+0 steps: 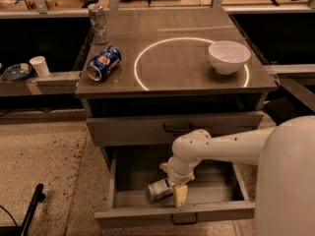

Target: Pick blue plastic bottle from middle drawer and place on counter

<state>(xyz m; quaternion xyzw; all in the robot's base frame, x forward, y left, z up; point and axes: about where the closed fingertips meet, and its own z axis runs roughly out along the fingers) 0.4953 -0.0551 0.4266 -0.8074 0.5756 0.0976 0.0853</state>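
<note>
Holding the gripper (177,193) low inside the pulled-out middle drawer (123,181), close to its near wall, arm (221,149) stretching in from the right. Resting right against the blue plastic bottle (158,190), which is lying on its side on the drawer floor just left of the gripper. Clenching or released: released. Bearing on the counter (172,77): white bowl (229,56) sitting at the right on the white ring (135,69), blue soda can (103,63) lying at the left, dented silver can (98,22) standing at the far left corner.
</note>
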